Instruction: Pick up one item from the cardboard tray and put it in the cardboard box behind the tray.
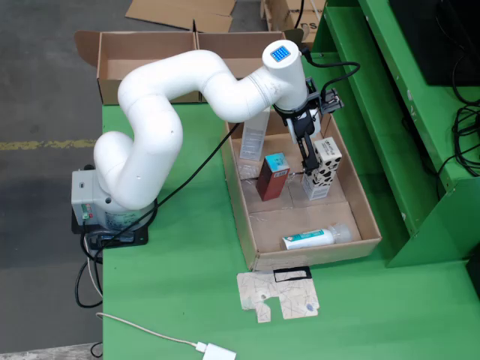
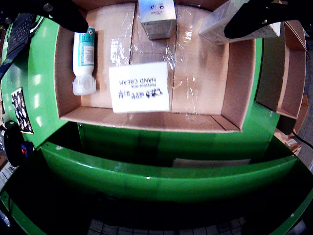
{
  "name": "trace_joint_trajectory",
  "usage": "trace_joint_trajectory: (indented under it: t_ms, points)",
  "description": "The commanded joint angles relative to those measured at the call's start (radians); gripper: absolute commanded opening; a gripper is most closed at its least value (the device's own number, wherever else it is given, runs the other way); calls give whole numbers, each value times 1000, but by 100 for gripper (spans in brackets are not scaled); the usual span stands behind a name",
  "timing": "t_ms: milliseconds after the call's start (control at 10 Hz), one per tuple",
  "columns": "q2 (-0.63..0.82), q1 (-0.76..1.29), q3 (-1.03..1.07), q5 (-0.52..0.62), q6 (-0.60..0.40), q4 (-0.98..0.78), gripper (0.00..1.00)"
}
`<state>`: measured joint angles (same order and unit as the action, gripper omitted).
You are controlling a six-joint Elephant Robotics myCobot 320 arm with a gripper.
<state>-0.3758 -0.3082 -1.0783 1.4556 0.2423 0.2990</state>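
Observation:
An open cardboard tray point(image 1: 367, 225) on the green table holds a black-and-white patterned hand cream box point(image 1: 324, 171) standing upright, a red box with a teal top point(image 1: 273, 177), a white and teal tube point(image 1: 309, 239) lying flat, and a pale white printed box. My gripper point(image 1: 307, 159) hangs at about the height of the box tops, close beside the hand cream box on its left. In the wrist view the dark fingers point(image 2: 66, 13) are spread wide with nothing between them. The hand cream box top point(image 2: 139, 87) lies just off the line between them. The open cardboard box point(image 1: 150, 60) stands behind.
A flat printed cardboard piece point(image 1: 277, 295) lies in front of the tray. A cable with a white plug point(image 1: 216, 351) runs along the front. Green metal shelving point(image 1: 390, 112) borders the tray's right side. The arm's base point(image 1: 105, 210) stands at the table's left edge.

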Motion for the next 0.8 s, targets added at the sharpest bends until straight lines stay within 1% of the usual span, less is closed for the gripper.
trace_joint_trajectory:
  t_ms: [0,300,400,700]
  points:
    - [-64,28,29,22,-19,62,100]
    - [-67,28,-2,26,-18,90,100]
    - [-57,30,-81,34,-20,144,100]
    - [-51,28,-97,34,-18,150,100]
